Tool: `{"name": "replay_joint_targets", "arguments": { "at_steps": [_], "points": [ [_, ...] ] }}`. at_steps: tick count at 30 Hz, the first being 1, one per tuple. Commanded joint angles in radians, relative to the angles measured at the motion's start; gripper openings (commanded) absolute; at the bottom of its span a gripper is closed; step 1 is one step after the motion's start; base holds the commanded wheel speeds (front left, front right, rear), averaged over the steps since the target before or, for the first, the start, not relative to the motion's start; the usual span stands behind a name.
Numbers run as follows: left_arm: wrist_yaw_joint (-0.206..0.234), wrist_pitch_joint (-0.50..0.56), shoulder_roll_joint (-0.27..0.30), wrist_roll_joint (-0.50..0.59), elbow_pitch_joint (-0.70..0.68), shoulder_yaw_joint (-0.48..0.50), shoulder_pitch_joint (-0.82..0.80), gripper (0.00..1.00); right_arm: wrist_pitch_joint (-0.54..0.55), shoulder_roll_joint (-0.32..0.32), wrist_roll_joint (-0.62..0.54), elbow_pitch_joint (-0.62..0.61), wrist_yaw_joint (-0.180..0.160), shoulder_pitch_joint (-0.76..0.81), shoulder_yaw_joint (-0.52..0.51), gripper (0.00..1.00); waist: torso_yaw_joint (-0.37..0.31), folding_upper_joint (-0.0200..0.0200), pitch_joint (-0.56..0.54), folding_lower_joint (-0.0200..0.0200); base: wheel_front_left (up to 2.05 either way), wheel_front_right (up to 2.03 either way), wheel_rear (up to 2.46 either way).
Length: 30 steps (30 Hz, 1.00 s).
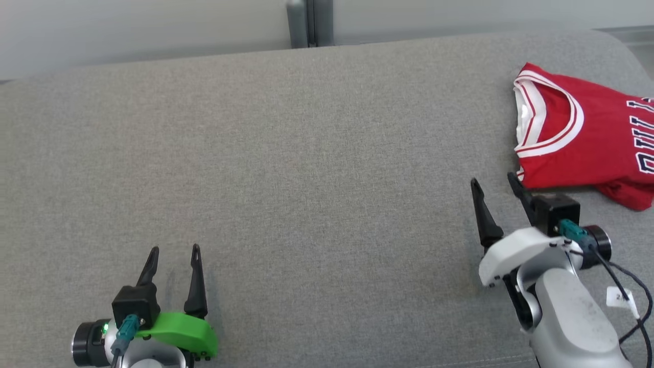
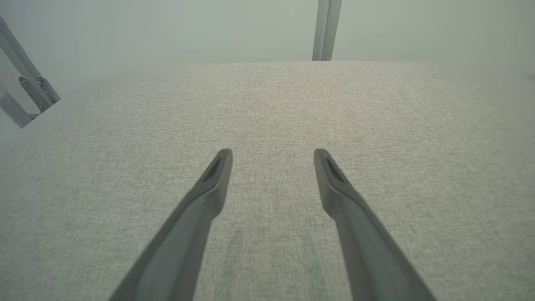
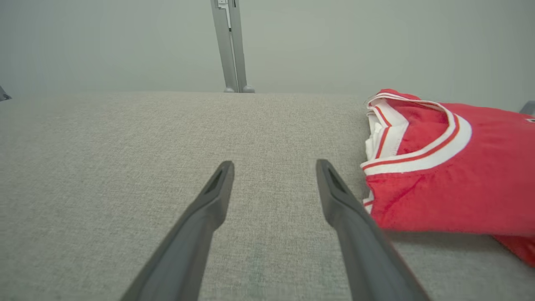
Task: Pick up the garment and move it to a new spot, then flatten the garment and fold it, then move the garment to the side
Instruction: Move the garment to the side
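Observation:
The garment (image 1: 598,138) is a red jersey with white-and-red trim, lying folded at the far right of the grey cushion, partly cut off by the frame edge. My right gripper (image 1: 493,179) stands open just left of the jersey's near corner, with nothing between its fingers. The right wrist view has the jersey (image 3: 451,167) right of that open gripper (image 3: 273,165), close beside its right finger. At the lower left my left gripper (image 1: 173,249) is open over bare fabric, far from the jersey; its wrist view shows the open gripper (image 2: 272,152) above plain cushion.
The grey cushioned surface (image 1: 306,168) spans the view, with a wide bare stretch between the two arms. A grey metal post (image 1: 309,23) rises behind its far edge against a pale wall. A metal bracket (image 2: 29,83) sits off the cushion's left side.

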Motion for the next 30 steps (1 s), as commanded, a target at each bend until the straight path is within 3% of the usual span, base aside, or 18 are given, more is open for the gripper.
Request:
{"name": "replay_joint_targets", "arguments": {
  "at_steps": [1,12,30],
  "points": [
    [0.006,0.001,0.004,-0.006,0.002,0.003,0.022,1.00,-0.004,0.009,0.001,-0.013,-0.002,0.047,-0.011,1.00,0.020,0.0000,-0.064,-0.0001,0.00,0.00,0.00],
    [0.006,0.001,0.004,-0.026,0.005,0.031,0.082,1.00,-0.004,0.039,0.014,-0.080,-0.002,0.180,-0.073,1.00,0.033,0.0000,-0.139,-0.0001,0.00,0.00,0.00],
    [-0.002,0.001,0.004,-0.045,-0.012,0.060,0.132,1.00,-0.004,0.045,0.048,-0.104,-0.001,0.263,-0.004,1.00,0.035,0.0000,-0.194,-0.0001,0.00,0.00,0.00]
  ]
}}
